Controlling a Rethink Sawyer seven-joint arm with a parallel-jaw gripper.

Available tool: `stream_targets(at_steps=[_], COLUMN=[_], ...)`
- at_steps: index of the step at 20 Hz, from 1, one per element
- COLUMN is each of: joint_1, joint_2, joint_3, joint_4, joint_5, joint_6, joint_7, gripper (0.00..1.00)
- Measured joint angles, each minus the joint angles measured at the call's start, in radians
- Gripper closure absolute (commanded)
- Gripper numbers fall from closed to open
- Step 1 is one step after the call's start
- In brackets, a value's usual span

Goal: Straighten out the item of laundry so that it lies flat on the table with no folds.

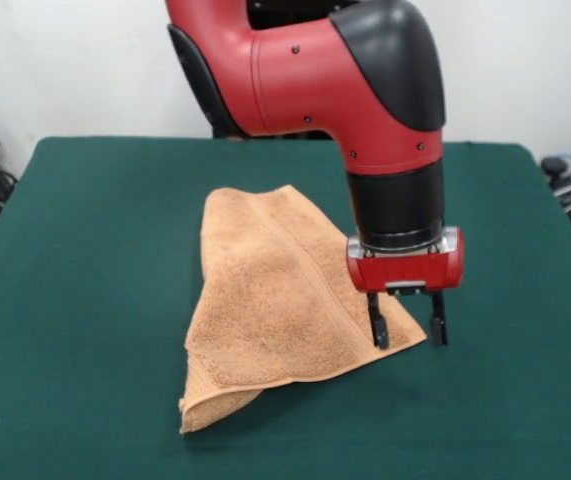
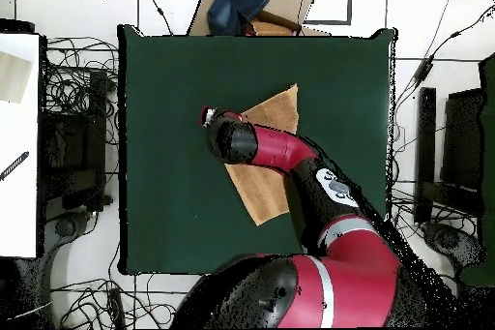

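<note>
towel [image 1: 280,300] folded over itself, lying mid-table [image 1: 85,250], one corner curled under at near edge. claw [image 1: 407,330] spread apart, empty, fingers [image 1: 378,328] straddling towel's side corner, tips close to cloth.

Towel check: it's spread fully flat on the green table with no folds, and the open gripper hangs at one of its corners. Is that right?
Not quite. The towel isn't flat: the front view shows it folded over itself, a doubled layer showing at its near corner. The rest holds: it lies on the green table, with the open gripper at one corner.
</note>
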State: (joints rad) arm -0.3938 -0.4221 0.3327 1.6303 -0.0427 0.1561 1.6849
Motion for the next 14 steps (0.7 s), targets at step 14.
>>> stream_targets(at_steps=[14], joint_1=[0.0], joint_2=[-0.03], joint_3=[0.0], joint_4=[0.029], joint_5=[0.0], joint_6=[-0.039], joint_7=[0.0], gripper=[0.0])
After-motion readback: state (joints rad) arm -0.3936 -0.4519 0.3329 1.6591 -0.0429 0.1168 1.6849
